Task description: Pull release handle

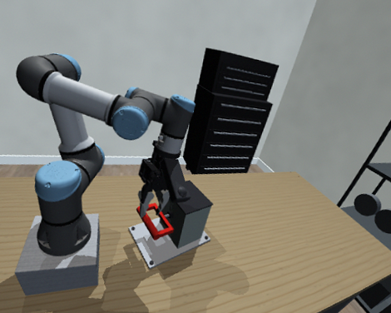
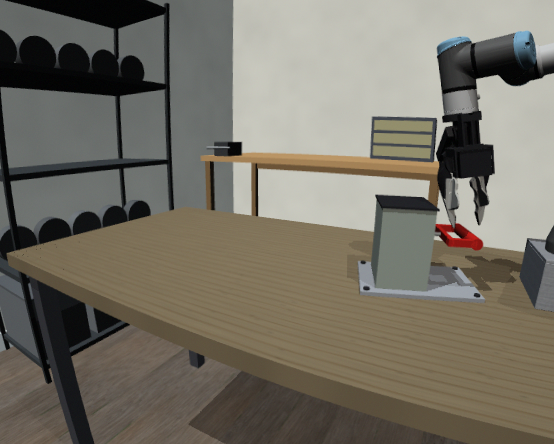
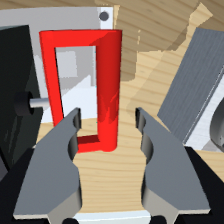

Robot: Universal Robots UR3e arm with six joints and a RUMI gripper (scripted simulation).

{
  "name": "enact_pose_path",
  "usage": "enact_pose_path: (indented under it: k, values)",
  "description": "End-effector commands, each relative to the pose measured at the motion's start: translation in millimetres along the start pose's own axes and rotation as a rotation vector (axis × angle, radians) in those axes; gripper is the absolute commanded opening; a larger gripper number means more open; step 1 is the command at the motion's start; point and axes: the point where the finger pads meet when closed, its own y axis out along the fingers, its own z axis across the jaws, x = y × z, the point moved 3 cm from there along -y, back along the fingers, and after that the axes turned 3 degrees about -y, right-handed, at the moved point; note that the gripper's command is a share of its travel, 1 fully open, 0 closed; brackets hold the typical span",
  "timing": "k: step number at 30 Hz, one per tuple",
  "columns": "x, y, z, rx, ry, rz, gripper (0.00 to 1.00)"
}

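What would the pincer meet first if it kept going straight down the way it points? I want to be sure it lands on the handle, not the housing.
Most likely the red release handle's grip bar, which lies between the open pincer's fingertips; depth is hard to judge.
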Motion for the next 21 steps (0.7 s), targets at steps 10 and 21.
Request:
enact_pose_path:
  k: [10, 21]
  values:
    - [-0.4, 5.3, -0.4, -0.002, 0.000, 0.001, 0.30]
    - [-0.4, 16.6, -0.4, -0.002, 0.000, 0.001, 0.30]
